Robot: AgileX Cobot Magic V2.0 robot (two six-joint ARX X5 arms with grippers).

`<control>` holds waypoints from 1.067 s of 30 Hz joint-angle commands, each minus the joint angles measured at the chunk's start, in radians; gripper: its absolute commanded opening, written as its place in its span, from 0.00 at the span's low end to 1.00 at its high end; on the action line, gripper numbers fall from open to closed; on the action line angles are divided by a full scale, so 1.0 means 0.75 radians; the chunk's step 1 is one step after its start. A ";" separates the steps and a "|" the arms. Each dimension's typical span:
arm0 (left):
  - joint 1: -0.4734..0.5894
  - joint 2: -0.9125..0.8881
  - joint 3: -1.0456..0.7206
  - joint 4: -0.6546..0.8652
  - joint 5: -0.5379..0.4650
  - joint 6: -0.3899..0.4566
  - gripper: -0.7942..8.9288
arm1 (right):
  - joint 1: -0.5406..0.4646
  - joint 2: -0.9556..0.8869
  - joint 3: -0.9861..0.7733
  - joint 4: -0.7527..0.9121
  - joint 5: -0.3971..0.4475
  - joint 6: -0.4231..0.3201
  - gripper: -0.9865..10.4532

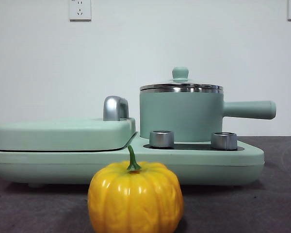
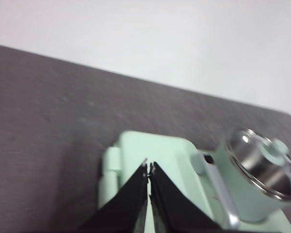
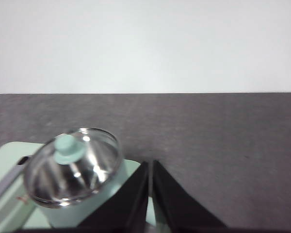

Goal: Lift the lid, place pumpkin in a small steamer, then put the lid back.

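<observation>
Pumpkin: pumpkin [image 1: 135, 196] stands on the dark grey surface [image 1: 276, 194] at the near edge, in front of the appliance base [image 1: 233, 165] and apart from it; only the front view shows it.
Small steamer: small steamer [image 1: 182, 116] sits on the right part of the base, its long side handle [image 1: 250, 109] pointing right.
Lid: lid [image 1: 181, 86] rests closed on the steamer, mint knob [image 1: 180, 73] on top; both wrist views look down through its glass.
Flat cover: large mint cover [image 1: 63, 133] with a chrome handle [image 1: 115, 108] lies on the left part of the base.
Knobs: two silver knobs [image 1: 162, 139] stand at the front of the base, just before the steamer.
Left end effector: left end effector [image 2: 149, 170] hangs above the flat cover, jaws pressed together and holding nothing; absent from the front view.
Right end effector: right end effector [image 3: 150, 167] hangs above, just beside the steamer and not touching it, jaws together and empty; also absent from the front view.
Wall: two sockets [image 1: 80, 9] show high on the white wall, seen in the front view only.
In the way: the pumpkin hides part of the base's front edge.
</observation>
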 commanded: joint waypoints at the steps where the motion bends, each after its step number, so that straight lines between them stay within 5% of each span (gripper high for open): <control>1: -0.004 0.088 0.068 0.017 0.050 0.063 0.09 | 0.002 0.077 0.078 0.010 -0.054 -0.028 0.10; 10: -0.068 0.371 0.221 0.019 0.097 0.207 0.09 | 0.014 0.302 0.191 0.009 -0.207 -0.145 0.10; 25: -0.288 0.701 0.423 0.022 0.097 0.520 0.09 | 0.224 0.532 0.198 0.006 -0.201 -0.440 0.10; 32: -0.375 0.764 0.429 0.018 0.097 0.812 0.09 | 0.316 0.562 0.198 -0.053 -0.141 -0.614 0.10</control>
